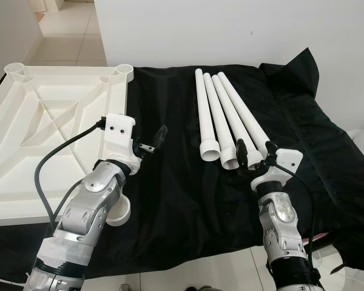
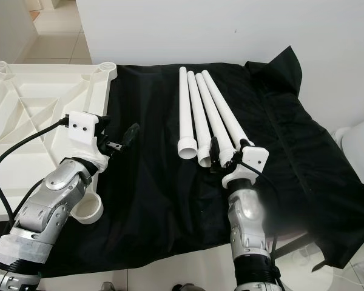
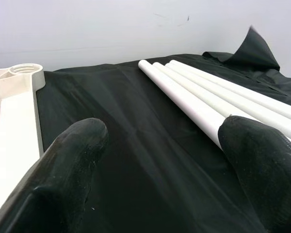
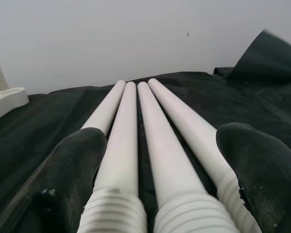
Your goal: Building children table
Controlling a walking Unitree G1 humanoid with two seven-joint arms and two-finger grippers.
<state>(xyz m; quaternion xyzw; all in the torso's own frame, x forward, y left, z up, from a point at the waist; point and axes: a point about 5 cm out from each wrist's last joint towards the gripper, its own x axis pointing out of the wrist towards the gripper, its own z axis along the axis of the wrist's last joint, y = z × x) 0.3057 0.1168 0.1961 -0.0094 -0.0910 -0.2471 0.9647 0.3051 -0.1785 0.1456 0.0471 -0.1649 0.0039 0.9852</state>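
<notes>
Four white legs (image 1: 224,115) lie side by side on the black cloth (image 1: 170,200), beside the inverted tabletop (image 1: 42,127). Right gripper (image 1: 255,156) jaws gape empty over their threaded ends; left gripper (image 1: 151,142) also open, empty. Risk: closing across two touching legs may roll the neighbours away.

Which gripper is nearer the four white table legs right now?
Right. The right gripper sits open at the threaded ends of the table legs, straddling them. The left gripper hovers open over the black cloth, beside the upturned tabletop.
</notes>
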